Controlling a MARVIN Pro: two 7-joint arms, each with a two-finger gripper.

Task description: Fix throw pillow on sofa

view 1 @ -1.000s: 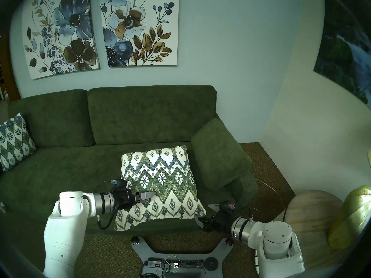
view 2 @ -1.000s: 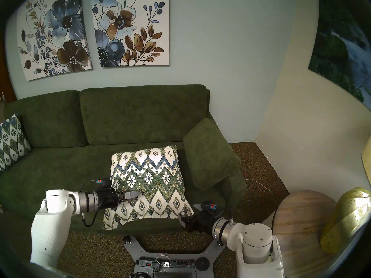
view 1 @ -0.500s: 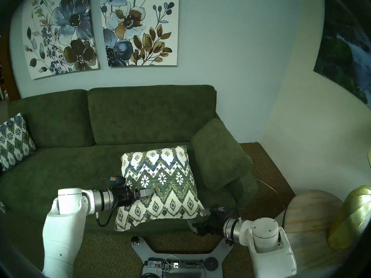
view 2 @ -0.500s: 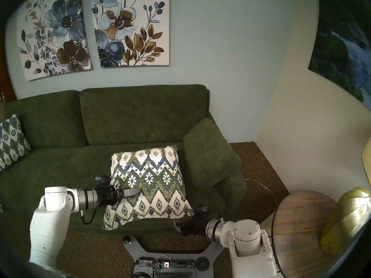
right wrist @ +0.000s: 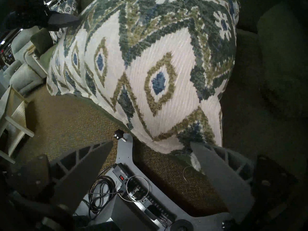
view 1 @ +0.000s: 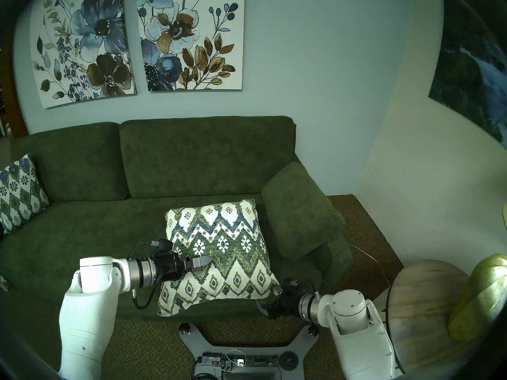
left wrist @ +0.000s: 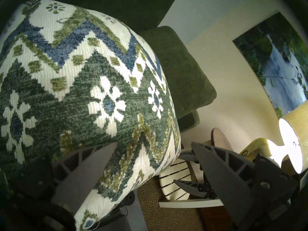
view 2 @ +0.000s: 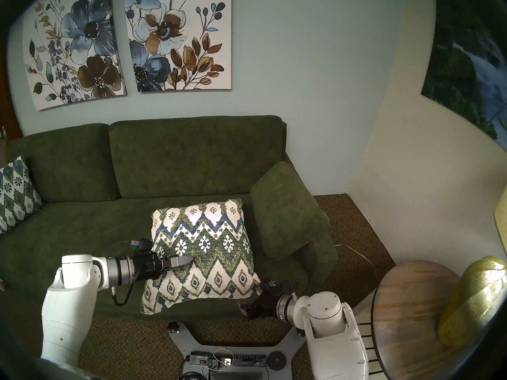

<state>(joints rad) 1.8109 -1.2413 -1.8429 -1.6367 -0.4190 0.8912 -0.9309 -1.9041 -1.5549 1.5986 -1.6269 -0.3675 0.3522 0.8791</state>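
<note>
The throw pillow [view 1: 219, 250] [view 2: 203, 247] lies flat on the right half of the sofa [view 1: 82, 234] seat, and its front edge hangs a little over the seat's front. My left gripper [view 1: 205, 264] [view 2: 188, 261] reaches in over the pillow's left edge. It is open, and in the left wrist view the pillow [left wrist: 83, 92] bulges between the spread fingers [left wrist: 83, 175]. My right gripper [view 1: 269, 297] [view 2: 248, 297] is open at the pillow's front right corner, low by the seat's front edge. The corner [right wrist: 166, 142] sits just ahead of its fingers [right wrist: 221, 172].
A second patterned pillow [view 1: 19, 190] leans at the sofa's far left. The padded right armrest [view 1: 299, 206] stands close to the pillow's right side. A round wooden side table [view 1: 428, 302] with a yellow lamp base [view 1: 477, 297] is behind my right arm. My base with a power strip [view 1: 238, 360] is on the carpet below.
My right arm has swung left and lower, bringing its gripper in to the pillow's front right corner. The left gripper has shifted only slightly. The pillow has not moved.
</note>
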